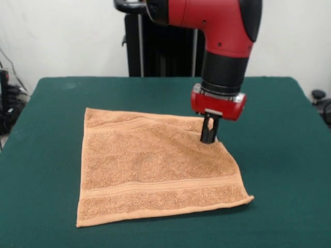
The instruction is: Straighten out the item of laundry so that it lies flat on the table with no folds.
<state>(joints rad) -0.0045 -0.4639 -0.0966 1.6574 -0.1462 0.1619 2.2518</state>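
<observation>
Nearest the camera, the front edge of an orange-tan terry hand towel (pixel 155 173) runs across the dark green table (pixel 284 206), with one woven band stripe just behind that edge and a second stripe near the far edge. It is spread open as a rough square in the middle of the table but has a raised fold near the far right corner; its near right corner lifts a little and throws a small shadow. A red and black robot arm (pixel 225 31) comes down from above to the far right corner, where the black gripper (pixel 209 135) stands upright with its tips at the cloth, seemingly touching it. The fingers appear drawn together, and they pinch the fabric. That corner is probably the part being tugged outward or pressed down, so the straightening looks not yet done.
</observation>
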